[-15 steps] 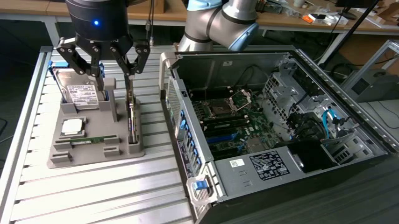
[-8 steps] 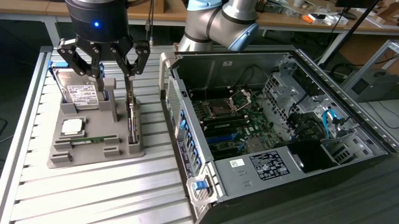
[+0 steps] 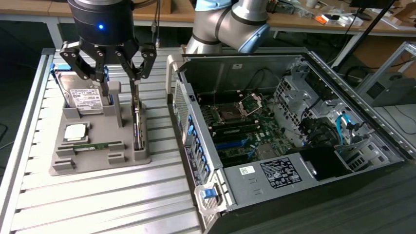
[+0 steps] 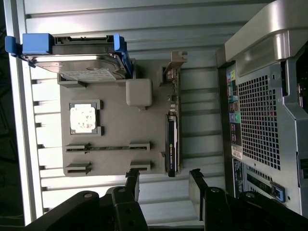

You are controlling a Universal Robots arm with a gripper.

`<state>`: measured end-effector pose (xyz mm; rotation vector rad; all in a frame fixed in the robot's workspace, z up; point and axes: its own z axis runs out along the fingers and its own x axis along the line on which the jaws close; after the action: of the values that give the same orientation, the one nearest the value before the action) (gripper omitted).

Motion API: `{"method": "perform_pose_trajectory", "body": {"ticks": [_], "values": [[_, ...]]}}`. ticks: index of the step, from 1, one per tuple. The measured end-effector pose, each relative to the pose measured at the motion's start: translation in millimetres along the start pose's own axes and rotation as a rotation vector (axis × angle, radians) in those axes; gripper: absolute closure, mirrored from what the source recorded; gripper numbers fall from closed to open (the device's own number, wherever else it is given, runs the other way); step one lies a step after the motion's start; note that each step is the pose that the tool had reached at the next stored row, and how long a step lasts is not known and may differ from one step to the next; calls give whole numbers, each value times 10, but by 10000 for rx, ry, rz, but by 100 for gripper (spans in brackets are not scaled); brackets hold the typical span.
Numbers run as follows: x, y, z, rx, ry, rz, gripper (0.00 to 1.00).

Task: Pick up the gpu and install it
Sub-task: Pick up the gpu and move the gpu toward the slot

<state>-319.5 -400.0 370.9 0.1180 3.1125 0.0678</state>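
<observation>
Slatted bench [image 3: 97,195] carrying, in the exterior view's right half, an open computer case [image 3: 256,187] and, at the exterior view's left, a grey parts fixture [image 3: 81,165]. The gripper [image 3: 119,73] hangs above the fixture's far end in the upper left of the frame, its jaws spread wide and gripping nothing. On the fixture lie a hard drive [image 3: 85,97], then the gpu [image 3: 138,122], standing on its long edge in a slot along the fixture's side nearest the case, then a processor [image 3: 76,130] and a memory stick [image 3: 94,145]. The gpu is judged light, stiff and thin, yet fragile: hold is best taken across its two flat faces near mid-length, clear of the contact edge below. The exterior view adds the motherboard [image 3: 240,126] inside the case. The wrist view adds the gpu [image 4: 172,139] edge-on from above, its pale bracket [image 4: 177,62] at the end away from the gripper [image 4: 163,185], and the card roughly in line with the gap between the jaws.
</observation>
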Motion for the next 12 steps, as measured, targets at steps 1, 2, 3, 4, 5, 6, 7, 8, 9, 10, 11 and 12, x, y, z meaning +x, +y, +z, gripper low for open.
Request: {"method": "perform_pose_trajectory", "body": {"ticks": [1, 2, 3, 4, 5, 6, 7, 8, 9, 10, 11, 12], "values": [[0, 0, 2, 0, 0, 0, 46], [0, 0, 4, 0, 0, 0, 46], [0, 0, 6, 0, 0, 0, 46], [0, 0, 8, 0, 0, 0, 46], [0, 0, 11, 0, -1, 0, 46], [0, -1, 12, 0, 0, 0, 46], [0, -1, 15, 0, 0, 0, 46], [0, -1, 17, 0, -1, 0, 46], [0, -1, 20, 0, 0, 0, 46], [1, -1, 22, 0, 0, 0, 46], [1, -1, 24, 0, 0, 0, 46], [1, -1, 26, 0, 0, 0, 46]]}}
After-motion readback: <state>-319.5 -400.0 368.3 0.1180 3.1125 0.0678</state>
